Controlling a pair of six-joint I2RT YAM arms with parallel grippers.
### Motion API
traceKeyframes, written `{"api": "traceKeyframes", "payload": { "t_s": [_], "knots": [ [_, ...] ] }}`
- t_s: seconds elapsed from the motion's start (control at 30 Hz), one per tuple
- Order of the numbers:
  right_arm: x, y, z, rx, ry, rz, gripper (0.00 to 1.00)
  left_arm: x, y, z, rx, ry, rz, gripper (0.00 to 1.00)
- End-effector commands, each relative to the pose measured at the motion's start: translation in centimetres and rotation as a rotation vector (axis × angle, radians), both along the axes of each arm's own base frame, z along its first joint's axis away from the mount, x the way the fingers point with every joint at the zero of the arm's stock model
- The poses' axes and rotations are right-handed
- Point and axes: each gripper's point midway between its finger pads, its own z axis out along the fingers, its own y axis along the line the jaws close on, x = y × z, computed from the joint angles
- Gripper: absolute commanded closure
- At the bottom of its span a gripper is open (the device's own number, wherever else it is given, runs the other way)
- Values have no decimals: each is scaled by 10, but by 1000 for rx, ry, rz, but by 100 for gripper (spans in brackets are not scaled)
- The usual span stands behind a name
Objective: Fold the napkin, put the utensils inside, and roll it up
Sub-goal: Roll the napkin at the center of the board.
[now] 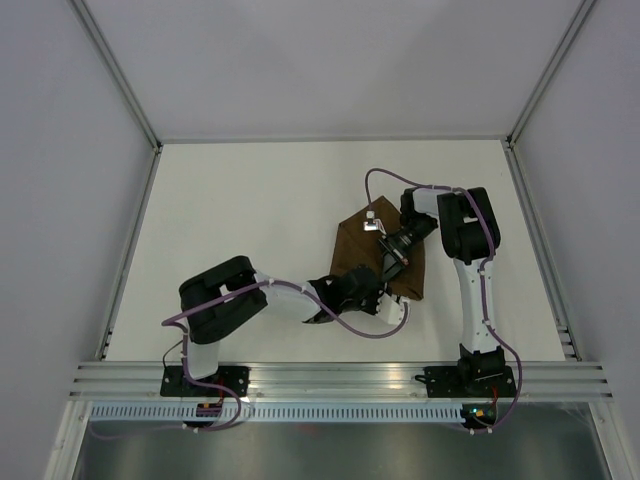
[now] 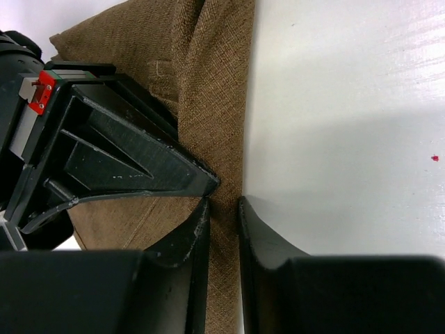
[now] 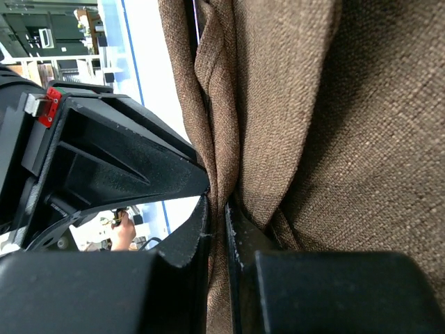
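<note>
The dark-brown napkin (image 1: 362, 246) lies bunched and partly folded on the white table, right of centre. My left gripper (image 1: 372, 291) is shut on the napkin's near edge; in the left wrist view the cloth (image 2: 208, 125) runs between the two fingers (image 2: 191, 243). My right gripper (image 1: 398, 252) is shut on a fold of the napkin (image 3: 299, 104) close to my left gripper, the cloth pinched between its fingers (image 3: 240, 243) and lifted. The knife is hidden or out of view.
The white table (image 1: 240, 220) spreads to the left and back of the napkin. Metal frame posts stand at the back corners. An aluminium rail (image 1: 340, 378) runs along the near edge, holding both arm bases.
</note>
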Motion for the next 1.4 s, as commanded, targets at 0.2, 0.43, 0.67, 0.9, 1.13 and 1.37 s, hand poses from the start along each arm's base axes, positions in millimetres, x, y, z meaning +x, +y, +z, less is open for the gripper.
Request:
{"api": "traceKeyframes", "payload": {
  "t_s": [0.2,0.43,0.67,0.9,1.13,1.37],
  "knots": [
    [8,-10,-28,20,-130,92,93,-20,11,-28,128,211,-28,98],
    [39,-3,16,57,-263,12,54,-35,12,-24,143,363,0,98],
    [91,-10,58,18,-423,-167,44,-47,16,-27,166,480,18,98],
    [166,-77,91,-141,-670,-542,43,-55,15,-22,197,672,91,98],
    [177,-125,148,-112,-885,-722,45,-59,8,-11,237,901,173,98],
    [124,-141,177,-71,-1027,-716,47,-60,13,-12,263,1108,217,98]
  ]
}}
